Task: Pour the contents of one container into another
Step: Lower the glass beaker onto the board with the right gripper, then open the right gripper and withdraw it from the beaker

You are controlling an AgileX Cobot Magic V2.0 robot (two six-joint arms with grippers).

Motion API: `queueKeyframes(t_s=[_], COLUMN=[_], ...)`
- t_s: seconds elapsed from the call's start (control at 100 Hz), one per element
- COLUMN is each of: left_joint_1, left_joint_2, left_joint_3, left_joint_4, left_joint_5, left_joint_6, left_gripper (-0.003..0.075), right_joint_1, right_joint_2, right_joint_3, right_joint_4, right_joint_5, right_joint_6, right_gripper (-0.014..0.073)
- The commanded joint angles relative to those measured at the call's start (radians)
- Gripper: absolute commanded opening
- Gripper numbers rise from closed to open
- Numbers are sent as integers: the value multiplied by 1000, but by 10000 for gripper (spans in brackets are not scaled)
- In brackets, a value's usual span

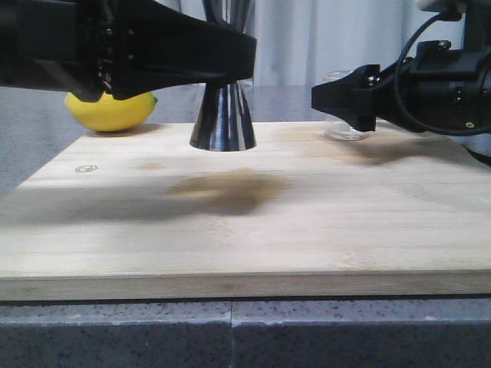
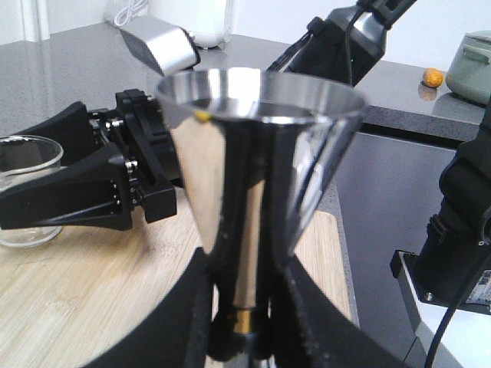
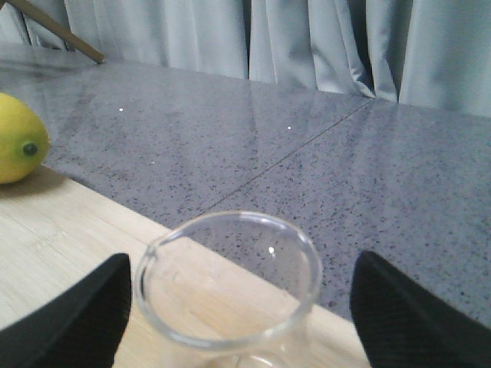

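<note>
The steel jigger (image 1: 222, 115) is held upright in the air above the wooden board (image 1: 230, 230), near its back middle. My left gripper (image 1: 234, 57) is shut on its narrow waist; in the left wrist view the fingers (image 2: 211, 307) press against the brass band below the jigger's upper cone (image 2: 253, 153). The clear glass beaker (image 1: 343, 130) stands at the board's back right. My right gripper (image 1: 337, 96) is open and level with it. In the right wrist view the beaker (image 3: 230, 284) sits between the two spread fingers (image 3: 84, 314), with a gap on one side. It looks empty.
A yellow lemon (image 1: 111, 111) lies at the board's back left corner, behind my left arm. The board rests on a grey speckled countertop (image 3: 307, 153), with curtains behind. The board's front half (image 1: 245, 253) carries only shadows.
</note>
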Motion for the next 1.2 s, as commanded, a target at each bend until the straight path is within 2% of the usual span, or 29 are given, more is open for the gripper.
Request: queueKeyframes(t_s=[0.0,0.47,0.72,0.95,1.19], left_joint_1=[2,2,6,76,150], left_joint_2=[-41,-40,-40,-40,12], left_joint_3=[-28,-28,-28,-28,-28], left_joint_4=[-43,-59,-143,-154,-170], left_joint_5=[-200,-148,-147,-150,-214], left_joint_6=[-10,-10,92,100,139], left_gripper=[-19,-19,-19,-19,-19], right_joint_1=[-8,-8,-8,-8,-8], right_joint_2=[-61,-228,-357,-419,-428], right_joint_3=[-17,-17,-17,-17,-17], right_joint_4=[21,21,21,21,21], right_joint_5=[-86,-142,-143,-141,-137], right_joint_6=[1,1,23,56,73], right_gripper=[537,537,537,537,537])
